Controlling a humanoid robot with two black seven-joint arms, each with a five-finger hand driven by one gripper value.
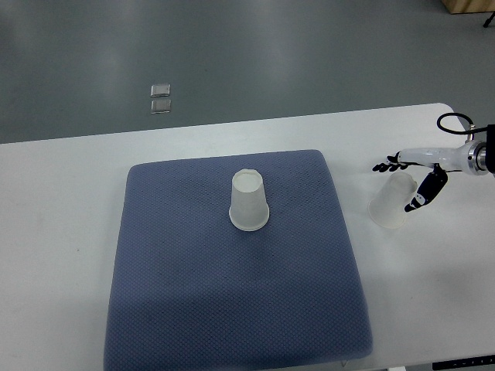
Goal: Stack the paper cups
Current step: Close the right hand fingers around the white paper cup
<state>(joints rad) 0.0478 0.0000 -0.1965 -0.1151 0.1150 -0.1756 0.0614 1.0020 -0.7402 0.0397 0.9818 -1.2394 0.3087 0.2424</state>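
A white counter [62, 201] was seen spanning the lower two thirds of the frame, with grey floor [232, 54] above it. A dark blue textured mat [193, 309] was laid at the centre of the counter. One paper cup [250, 201] was stood upside down on the upper middle part of the mat, with its wide rim down and its narrow base up.

A second paper cup [390, 202] was located at the right of the frame, on the bare counter, well apart from the first cup and just beyond the right edge of the mat. It was stood upside down, with its wider end down.

The right hand [418, 176] was extended into the frame from the right edge, on a white forearm with a black cable loop [452, 122] above the wrist. Its dark-tipped fingers [384, 165] were spread along the upper side of the second cup, and the thumb [421, 197] was set against the right side of the cup. The cup was thus between fingers and thumb; whether they were closed around it and it was firmly clamped could not be told with certainty.

The left arm was not shown in the frame.

Two small clear square objects [161, 98] were seen on the floor at the upper left, one above the other.
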